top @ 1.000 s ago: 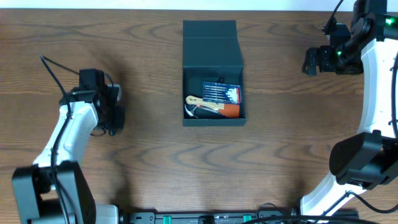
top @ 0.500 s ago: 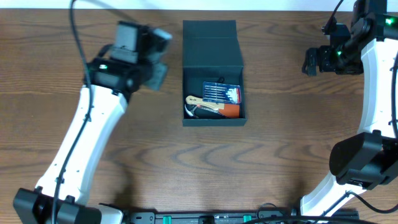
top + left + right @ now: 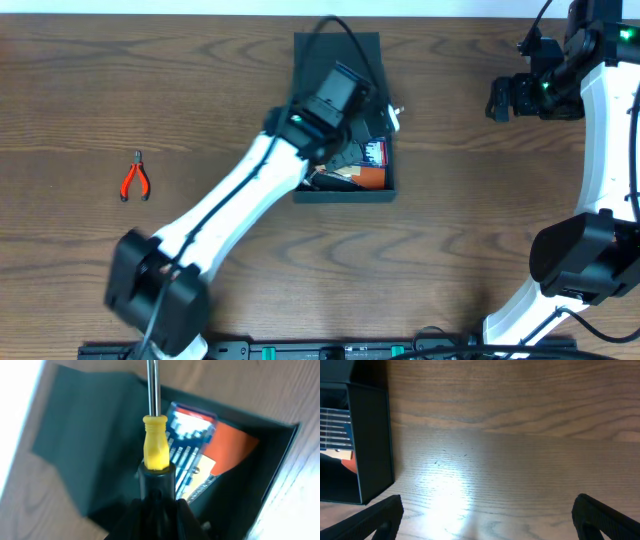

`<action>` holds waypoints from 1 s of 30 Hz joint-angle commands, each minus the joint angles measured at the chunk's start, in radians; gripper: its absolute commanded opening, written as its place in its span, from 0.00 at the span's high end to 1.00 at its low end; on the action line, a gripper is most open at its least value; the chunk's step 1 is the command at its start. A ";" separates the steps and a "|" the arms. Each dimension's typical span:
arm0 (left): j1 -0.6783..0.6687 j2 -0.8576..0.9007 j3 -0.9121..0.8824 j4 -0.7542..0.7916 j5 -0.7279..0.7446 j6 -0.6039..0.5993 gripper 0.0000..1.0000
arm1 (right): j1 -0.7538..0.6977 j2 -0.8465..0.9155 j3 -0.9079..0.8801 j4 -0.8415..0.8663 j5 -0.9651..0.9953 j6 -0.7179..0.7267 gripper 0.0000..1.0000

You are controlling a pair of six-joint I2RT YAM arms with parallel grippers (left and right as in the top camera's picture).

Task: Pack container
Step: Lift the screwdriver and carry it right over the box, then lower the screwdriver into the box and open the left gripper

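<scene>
Half a second ago the left gripper (image 3: 156, 480) hovered at 10 o'clock of the container (image 3: 338, 55); now it hangs over the open cavity, pinching a screwdriver (image 3: 155, 445) by the black part of its yellow-and-black handle, steel shaft pointing away. Red-handled pliers (image 3: 134, 180) lie at 9 o'clock on the wood-grain worktop (image 3: 480, 250). The matte, squarish container sits at 12 o'clock, unmoved, and the right gripper (image 3: 487, 510) is spread wide.

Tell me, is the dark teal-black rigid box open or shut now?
Open. The dark teal-black rigid box has its hinged flap lid laid back on the wooden table, and a blue-and-red bit case shows inside.
</scene>
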State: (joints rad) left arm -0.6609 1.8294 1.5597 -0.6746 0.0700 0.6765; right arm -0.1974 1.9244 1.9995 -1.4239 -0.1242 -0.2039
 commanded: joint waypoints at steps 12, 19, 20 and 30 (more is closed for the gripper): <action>0.023 0.225 0.002 -0.020 -0.003 0.045 0.94 | -0.005 0.008 -0.005 -0.003 -0.011 -0.014 0.01; 0.044 0.237 0.002 -0.019 -0.003 0.045 0.95 | -0.005 0.008 -0.005 -0.003 -0.011 -0.014 0.01; 0.048 0.237 0.002 -0.021 -0.003 0.045 0.94 | -0.005 0.008 -0.005 -0.002 -0.011 -0.014 0.01; 0.051 0.228 0.003 -0.051 -0.025 0.026 0.01 | -0.005 0.008 -0.005 -0.003 -0.011 -0.014 0.01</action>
State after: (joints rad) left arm -0.6151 2.0575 1.5600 -0.7113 0.0669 0.7094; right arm -0.1978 1.9244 1.9995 -1.4242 -0.1242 -0.2039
